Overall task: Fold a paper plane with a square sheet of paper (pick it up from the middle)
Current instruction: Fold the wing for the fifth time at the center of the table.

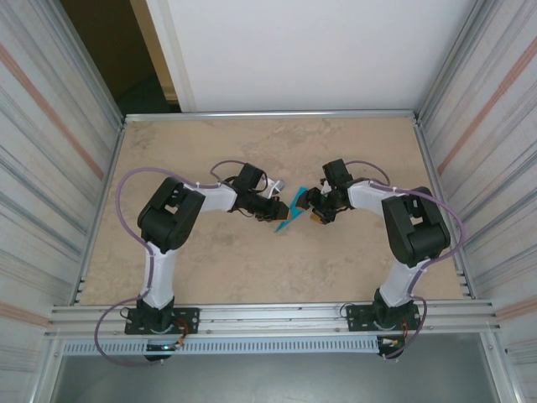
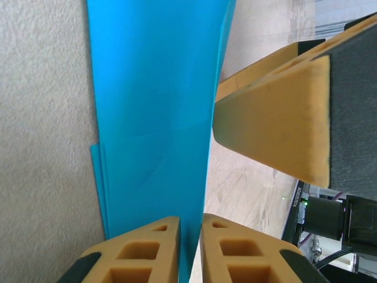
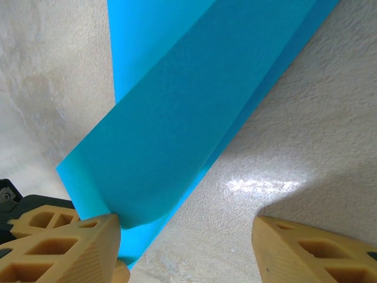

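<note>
The teal-blue sheet of paper (image 1: pixel 284 222) lies mid-table, folded into a narrow, layered, pointed shape. My left gripper (image 1: pixel 279 210) comes at it from the left. In the left wrist view the folded paper (image 2: pixel 156 106) runs up from between the fingers, and the left gripper (image 2: pixel 190 247) is nearly closed on its near edge. My right gripper (image 1: pixel 313 210) stands open on the paper's right side. In the right wrist view a raised flap of the paper (image 3: pixel 194 112) leans against one finger (image 3: pixel 70 247) of the right gripper (image 3: pixel 185 247); the other finger is over bare table.
The beige table (image 1: pixel 210 159) has metal rails along its sides and near edge (image 1: pixel 277 315). A finger of the right gripper (image 2: pixel 277 118) stands close beside the paper in the left wrist view. Corrugated walls enclose both sides.
</note>
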You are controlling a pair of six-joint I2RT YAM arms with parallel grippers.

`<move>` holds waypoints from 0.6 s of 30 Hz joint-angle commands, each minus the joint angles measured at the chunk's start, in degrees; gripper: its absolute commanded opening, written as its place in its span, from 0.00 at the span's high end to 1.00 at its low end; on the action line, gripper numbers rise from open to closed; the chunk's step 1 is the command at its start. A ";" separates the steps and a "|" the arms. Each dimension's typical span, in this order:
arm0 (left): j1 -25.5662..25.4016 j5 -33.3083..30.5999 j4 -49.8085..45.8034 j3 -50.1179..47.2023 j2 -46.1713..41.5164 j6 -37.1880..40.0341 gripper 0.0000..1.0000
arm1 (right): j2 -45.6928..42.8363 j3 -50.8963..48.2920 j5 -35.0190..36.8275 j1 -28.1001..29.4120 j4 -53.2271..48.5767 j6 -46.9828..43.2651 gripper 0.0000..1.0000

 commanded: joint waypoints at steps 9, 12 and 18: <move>0.50 -0.50 0.32 -2.04 -1.35 1.36 0.72 | 7.30 0.66 7.65 1.82 -1.76 0.05 0.40; 0.47 -0.86 0.05 -2.38 -3.03 1.97 0.68 | 7.36 0.92 7.72 1.78 -2.12 -0.13 0.40; 0.47 -4.85 -1.16 -3.59 -6.04 3.54 0.64 | 6.98 1.25 7.80 1.87 -2.38 -0.36 0.40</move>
